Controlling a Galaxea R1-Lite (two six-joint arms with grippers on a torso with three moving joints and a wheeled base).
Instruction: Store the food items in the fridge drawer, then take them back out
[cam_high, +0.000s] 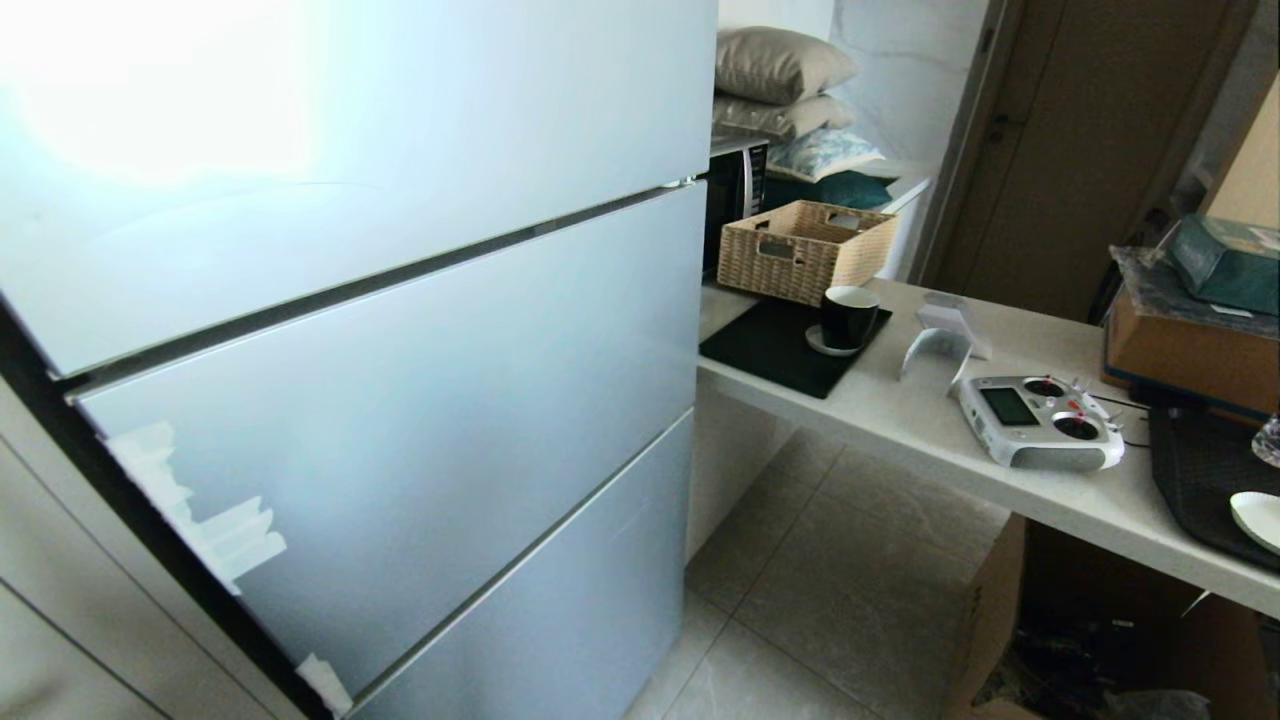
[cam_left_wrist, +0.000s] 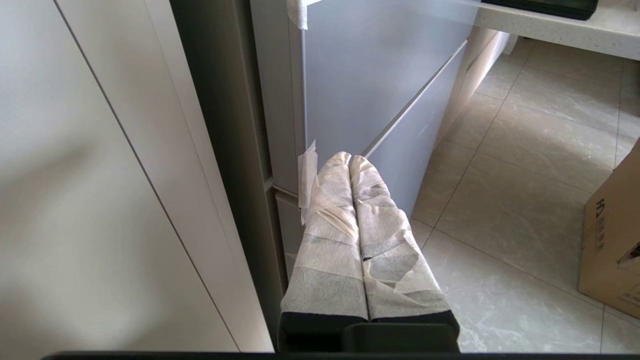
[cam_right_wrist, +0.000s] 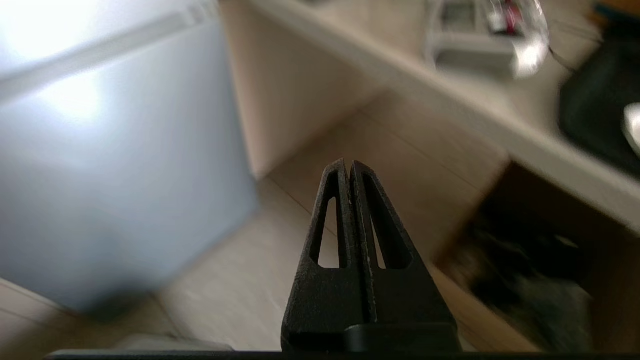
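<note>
The pale blue fridge (cam_high: 380, 340) fills the left of the head view with all its doors closed. The fridge drawer and the food items are hidden or out of view. Neither arm shows in the head view. My left gripper (cam_left_wrist: 349, 159), its fingers wrapped in white tape, is shut and empty, hanging low by the fridge's lower left corner (cam_left_wrist: 300, 165). My right gripper (cam_right_wrist: 349, 164), with bare black fingers, is shut on nothing above the floor between the fridge (cam_right_wrist: 110, 165) and the counter (cam_right_wrist: 450, 90).
A white counter (cam_high: 900, 420) runs right of the fridge with a wicker basket (cam_high: 805, 248), a black cup (cam_high: 848, 318), a remote controller (cam_high: 1040, 420) and a black tray (cam_high: 1210, 480). Cardboard boxes (cam_high: 1010, 620) stand under it. A white cabinet (cam_left_wrist: 100, 200) flanks the fridge's left.
</note>
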